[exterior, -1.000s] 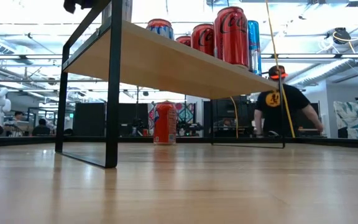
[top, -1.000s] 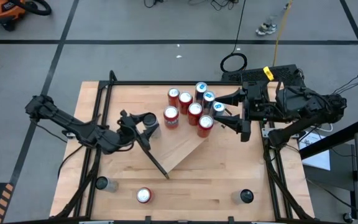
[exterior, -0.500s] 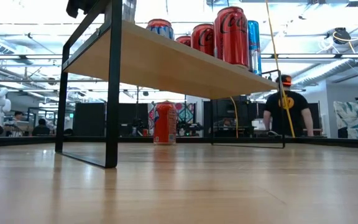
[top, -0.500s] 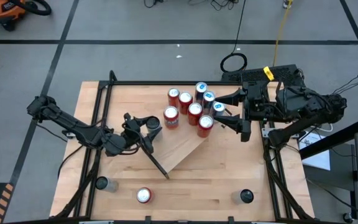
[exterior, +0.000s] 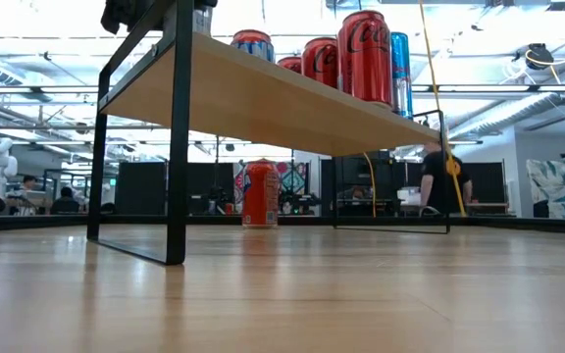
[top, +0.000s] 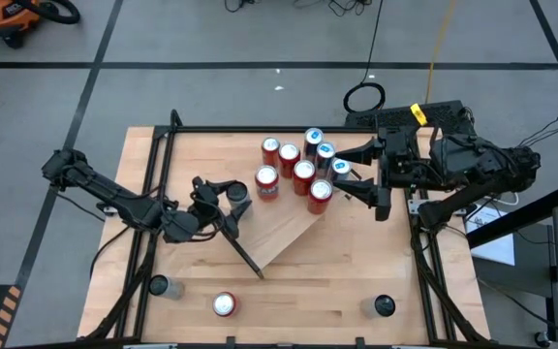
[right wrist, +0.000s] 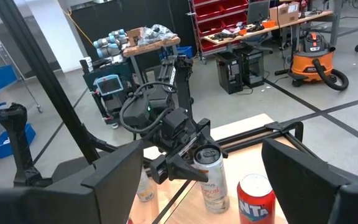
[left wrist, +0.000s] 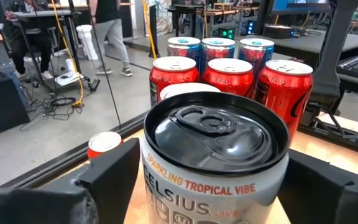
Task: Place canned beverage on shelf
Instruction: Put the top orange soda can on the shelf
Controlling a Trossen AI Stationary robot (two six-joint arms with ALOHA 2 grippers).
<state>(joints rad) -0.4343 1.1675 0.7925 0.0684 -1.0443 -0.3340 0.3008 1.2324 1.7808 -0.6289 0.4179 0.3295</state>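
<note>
The shelf [top: 281, 231] is a light-wood board on black brackets [exterior: 177, 147], standing on the table. A silver can [top: 238, 198] stands upright on the shelf's left end. My left gripper [top: 232, 194] reaches in level from the table's left. It is open, with one finger on either side of the silver can [left wrist: 215, 155]. Several red and blue cans [top: 298, 167] stand clustered on the shelf's far right end. My right gripper [top: 343, 168] hovers open beside that cluster with nothing between its fingers.
A red can [top: 224, 304] stands on the table toward the back and shows under the shelf in the low view [exterior: 260, 193]. Two dark round objects [top: 159, 287] [top: 384, 306] sit at the front corners. A person [exterior: 443, 176] moves in the room behind.
My left gripper has sunk slightly at the shelf's left end, and in the low view it now covers more of the silver can. The person in the background has walked farther off.
</note>
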